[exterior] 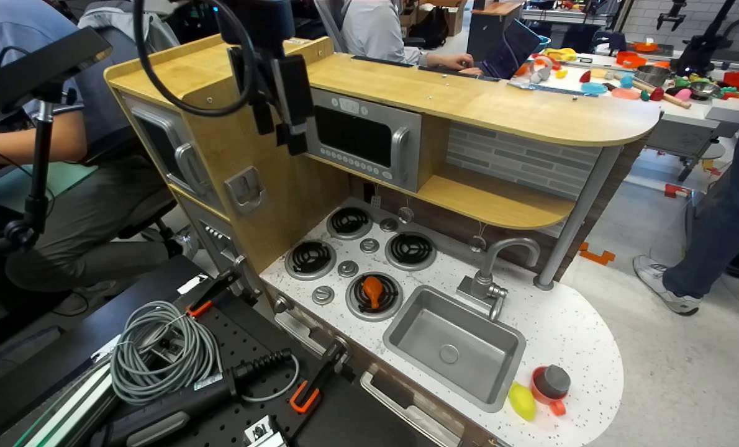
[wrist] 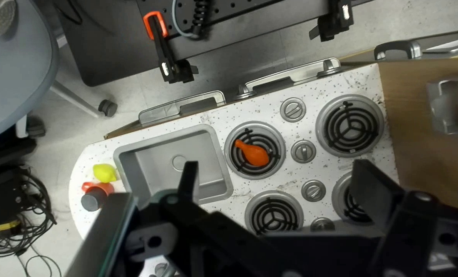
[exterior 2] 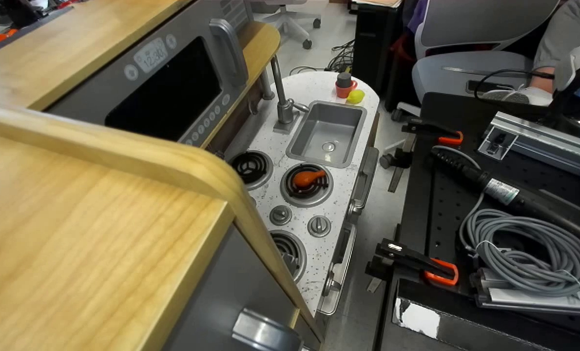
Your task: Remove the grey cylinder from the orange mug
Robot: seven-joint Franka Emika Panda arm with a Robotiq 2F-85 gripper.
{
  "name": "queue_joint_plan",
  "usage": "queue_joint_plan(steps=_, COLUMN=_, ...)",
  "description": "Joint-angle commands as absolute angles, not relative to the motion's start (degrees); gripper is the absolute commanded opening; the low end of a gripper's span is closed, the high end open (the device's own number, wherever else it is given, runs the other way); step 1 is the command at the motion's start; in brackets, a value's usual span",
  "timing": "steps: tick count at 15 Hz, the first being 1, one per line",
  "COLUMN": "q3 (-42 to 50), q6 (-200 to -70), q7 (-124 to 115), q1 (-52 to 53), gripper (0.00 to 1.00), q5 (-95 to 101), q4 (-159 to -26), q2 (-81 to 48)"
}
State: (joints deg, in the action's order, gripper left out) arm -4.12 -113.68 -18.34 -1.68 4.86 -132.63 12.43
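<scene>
The grey cylinder (exterior: 554, 380) sits in the orange mug (exterior 2: 344, 92) at the rounded end of the worktop (exterior: 584, 338), past the sink (exterior: 431, 329), with a yellow lemon (exterior: 521, 401) just beside the mug on the front-edge side. I judge the cylinder light and stiff, probably hard toy plastic, unlikely to break but perhaps slick. The place to take it is from above, around the stretch that stands clear of the mug's rim; closing parallel to the worktop's front edge should keep the lemon out of the way. The mug looks light too, so it may rise with the cylinder if the fit is snug. The claw (wrist: 274, 167) is spread wide with nothing in it, high over the burners (wrist: 350, 125) toward the opposite end, well apart from the mug.

The cylinder's lower part is hidden inside the mug, so its depth and fit cannot be told. In the wrist view the cylinder covers part of the mug and the claw blocks much of the worktop's rear edge; whether lemon and mug touch is unclear.
</scene>
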Motion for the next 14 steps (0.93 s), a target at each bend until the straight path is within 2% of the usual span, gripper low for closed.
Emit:
queue_joint_plan(steps=1, q3=0.81, q6=-118.39, q7=-12.32, q1=-4.32, gripper=1.0, q5=5.08, q4=-132.46, q2=9.76)
queue_joint_plan(steps=7, q3=9.44, q6=-125.68, q7=0.65, q1=-9.81, gripper=1.0, q5=4.14, q4=-130.31, q2=2.01)
queue_joint_plan(steps=14, q3=14.43, q6=-136.44, q7=7.22, q1=-15.0, gripper=1.0, q5=2.52, q4=-126.09, q2=-12.33)
